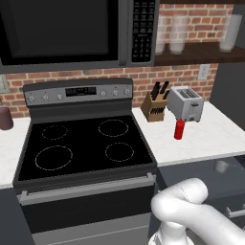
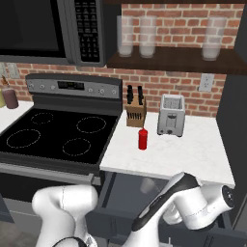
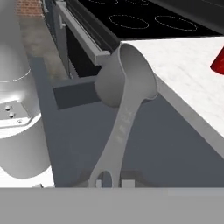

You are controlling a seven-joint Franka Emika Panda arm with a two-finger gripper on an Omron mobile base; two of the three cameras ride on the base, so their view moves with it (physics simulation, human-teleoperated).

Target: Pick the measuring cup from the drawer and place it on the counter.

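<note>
- The pincer [image 3: 113, 183] is clamped on the measuring cup [image 3: 124, 81] by its handle end
- The cup is lifted above the open drawer [image 3: 144, 148], beside the table [image 3: 192, 83] edge
- Left: set it on the table

Both base views look forward and down, sharing the black glass stovetop [image 1: 86, 143] [image 2: 58, 137] and white speckled stone counter [image 1: 210, 139] [image 2: 183, 154]; the hand view sits close above the open dark grey drawer [image 3: 144, 144].
</note>
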